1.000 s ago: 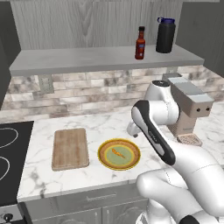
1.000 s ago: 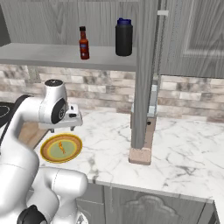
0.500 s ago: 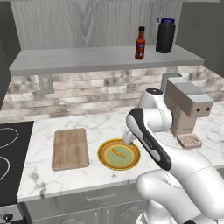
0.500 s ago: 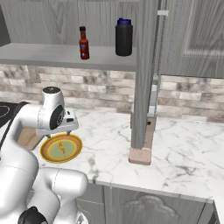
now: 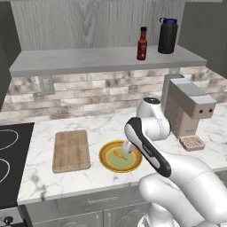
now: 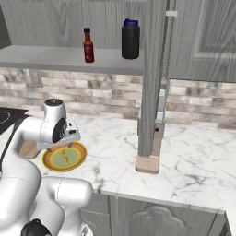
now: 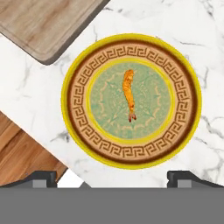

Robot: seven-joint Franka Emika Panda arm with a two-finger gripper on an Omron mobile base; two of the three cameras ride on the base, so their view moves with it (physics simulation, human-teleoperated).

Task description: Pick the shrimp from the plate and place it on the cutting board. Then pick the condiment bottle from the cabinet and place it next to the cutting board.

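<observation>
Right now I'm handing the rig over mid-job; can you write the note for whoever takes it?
Tool: open, empty, hanging above the plate.
Shrimp: lying in the plate's green centre, not yet picked.
Cutting board: bare, on the worktop beside the plate.
Condiment bottle: upright on the cabinet shelf, next to a black bottle.
Done: nothing placed.
Left: shrimp to board, then the condiment bottle beside the board.

Orange shrimp (image 7: pixel 129 94) lies on green-centred plate (image 7: pixel 78 105); wooden cutting board (image 5: pixel 71 150) beside.
</observation>
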